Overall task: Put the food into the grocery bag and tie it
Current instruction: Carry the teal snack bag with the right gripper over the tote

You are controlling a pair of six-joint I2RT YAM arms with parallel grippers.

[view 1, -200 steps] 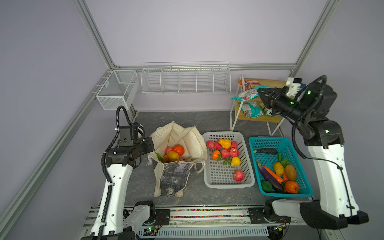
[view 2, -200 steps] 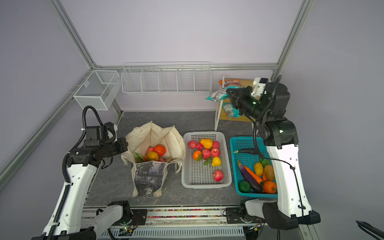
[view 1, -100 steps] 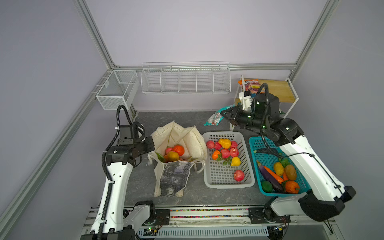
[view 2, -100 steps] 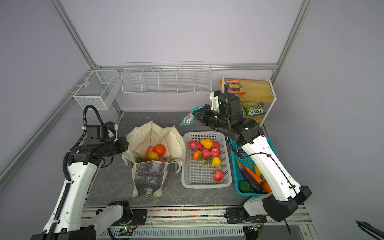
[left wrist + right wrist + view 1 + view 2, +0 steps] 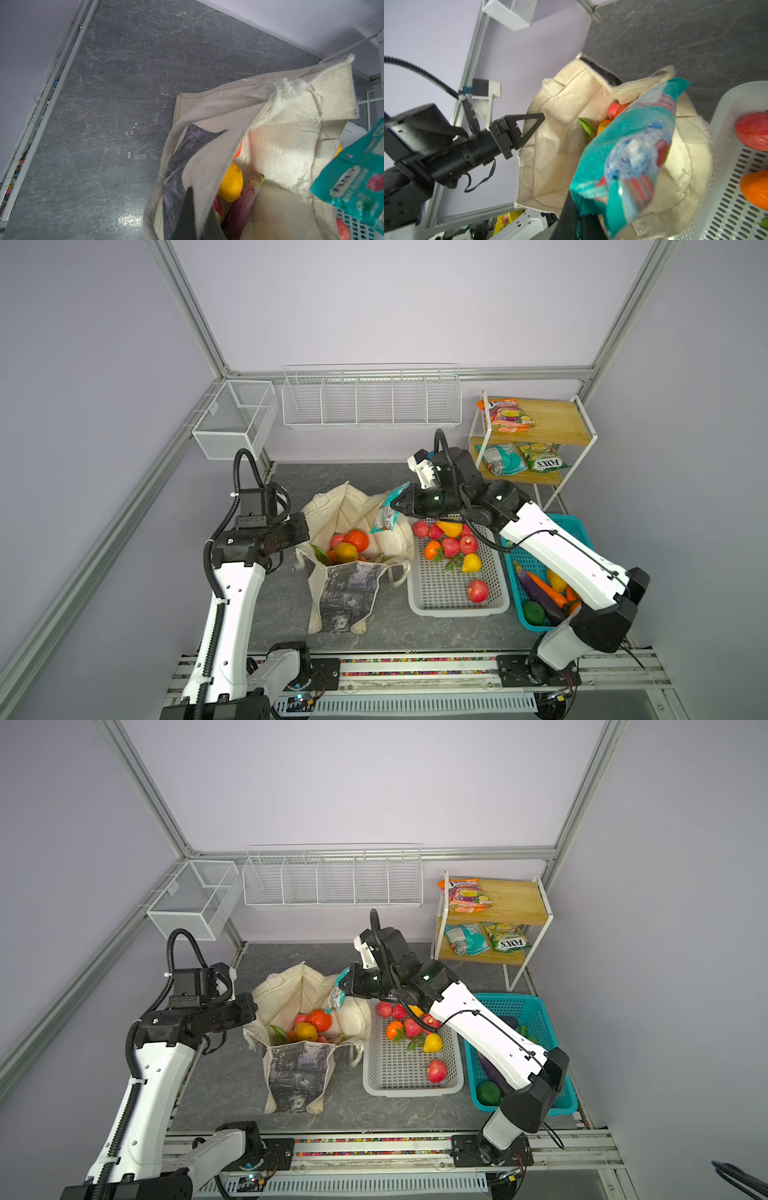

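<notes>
The cream grocery bag (image 5: 353,506) (image 5: 291,990) stands open left of centre in both top views, its printed panel facing the front. Oranges and red fruit (image 5: 351,543) lie inside it. My left gripper (image 5: 306,526) (image 5: 199,216) is shut on the bag's left rim, canvas pinched between its fingers. My right gripper (image 5: 400,501) (image 5: 577,218) is shut on a teal snack packet (image 5: 387,514) (image 5: 633,145). The packet hangs over the bag's right rim, above the mouth. In the left wrist view the packet (image 5: 353,180) shows beside the open bag (image 5: 280,145).
A white perforated basket (image 5: 457,610) holding fruit sits right of the bag. Beyond it is a teal basket (image 5: 567,524) of vegetables, under my right arm. A wooden shelf (image 5: 552,423) with snack packets stands at the back right. Wire racks (image 5: 370,402) hang on the back wall.
My right arm has swung from the back-right shelf leftward and down, carrying the teal packet to above the bag's right rim. The left arm has held still on the bag.
</notes>
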